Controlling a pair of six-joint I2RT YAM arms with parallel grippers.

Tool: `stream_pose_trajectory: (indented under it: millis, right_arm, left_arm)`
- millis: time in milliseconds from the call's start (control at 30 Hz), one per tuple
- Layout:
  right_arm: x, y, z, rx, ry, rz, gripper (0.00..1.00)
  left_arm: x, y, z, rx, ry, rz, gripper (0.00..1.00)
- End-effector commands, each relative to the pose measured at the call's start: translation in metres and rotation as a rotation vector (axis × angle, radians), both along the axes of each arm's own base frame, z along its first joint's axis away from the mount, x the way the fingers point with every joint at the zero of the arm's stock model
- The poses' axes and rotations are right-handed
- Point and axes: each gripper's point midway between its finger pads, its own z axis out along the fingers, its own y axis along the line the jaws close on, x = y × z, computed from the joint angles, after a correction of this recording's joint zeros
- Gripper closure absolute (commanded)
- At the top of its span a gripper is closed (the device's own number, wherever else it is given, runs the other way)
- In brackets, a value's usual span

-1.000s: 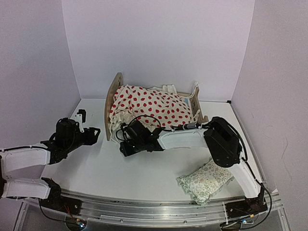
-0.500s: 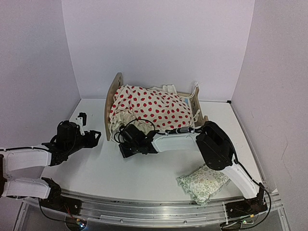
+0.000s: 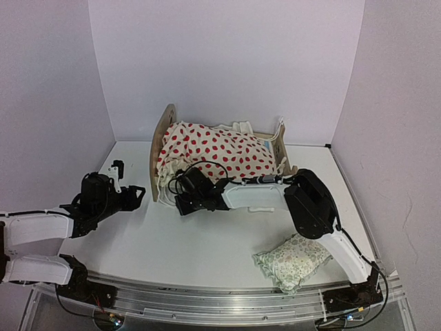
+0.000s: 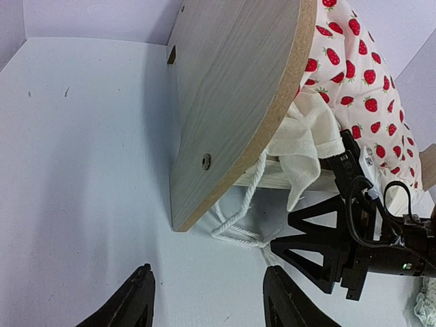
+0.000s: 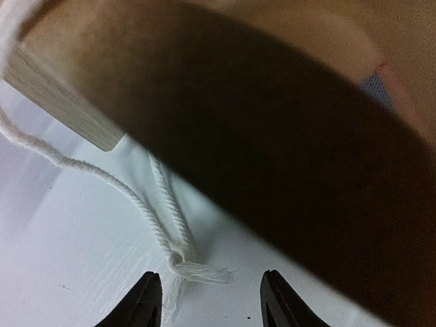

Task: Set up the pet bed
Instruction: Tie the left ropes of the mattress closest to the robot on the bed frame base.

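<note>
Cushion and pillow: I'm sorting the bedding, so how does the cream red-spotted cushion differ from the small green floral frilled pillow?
Print: the cream red-spotted cushion carries red strawberries; the green floral frilled pillow has a fine green flower print.
Size: the cushion is clearly larger than the pillow.
Place: the cushion lies rumpled on the light-wood pet bed; the pillow lies on the white table, apart.
Both are soft fabric.

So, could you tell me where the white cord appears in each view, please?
Top external: too small to make out, near the headboard.
Left wrist: cord lower centre, looping below the headboard's corner, beside the right gripper.
Right wrist: knotted, bottom centre, just ahead of the gripper.
Shared landmark: the headboard's light-wood edge.
</note>
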Motion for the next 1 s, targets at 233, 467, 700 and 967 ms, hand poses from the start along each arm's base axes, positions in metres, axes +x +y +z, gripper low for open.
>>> stream_pose_trajectory:
  millis: [233,467,700,967]
  right_arm:
    - [0.005,0.013,0.021,0.067,-0.012,0.035,0.63]
    - [0.015,0.012,0.021,0.086,-0.007,0.028,0.72]
    - [0.021,0.011,0.013,0.097,0.013,0.022,0.86]
    - [0.024,0.005,-0.007,0.079,0.037,-0.005,0.7]
  left_arm:
    - [0.003,-0.005,0.006,-0.012,-0.027,-0.022,0.45]
    - [0.003,-0.008,0.002,-0.015,-0.01,-0.035,0.46]
    - [0.002,-0.01,0.0,-0.019,0.009,-0.042,0.48]
    - [-0.005,-0.021,-0.001,-0.031,0.041,-0.09,0.48]
